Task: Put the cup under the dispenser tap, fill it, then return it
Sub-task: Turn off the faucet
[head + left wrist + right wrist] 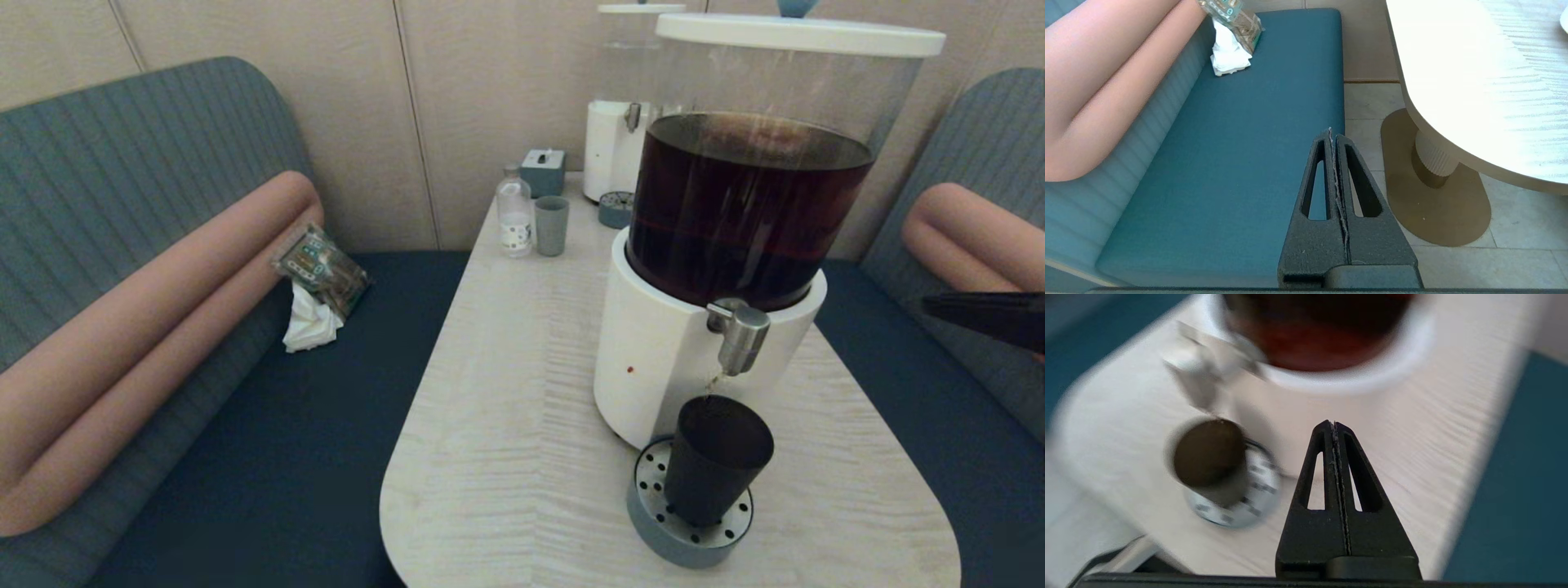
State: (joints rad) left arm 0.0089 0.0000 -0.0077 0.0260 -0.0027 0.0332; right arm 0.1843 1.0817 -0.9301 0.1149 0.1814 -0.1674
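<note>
The matte black cup [714,457] stands upright on the round perforated drip tray [653,523], right below the brushed-steel dispenser tap [741,331]. A thin brown thread of liquid runs from the tap down to the cup. In the right wrist view the cup [1208,453] looks filled with dark liquid. My right gripper [1334,424] is shut and empty, hovering above the table to the right of the cup, apart from it; in the head view it [931,305] shows at the right edge. My left gripper [1330,132] is shut and empty, parked over the bench beside the table.
The big dispenser [751,204] with dark liquid stands on the pale table [506,425]. At the table's far end are a small bottle [514,214], a grey-blue cup [552,225], a small box [543,170] and a second dispenser [620,122]. A packet with tissue [318,282] lies on the left bench.
</note>
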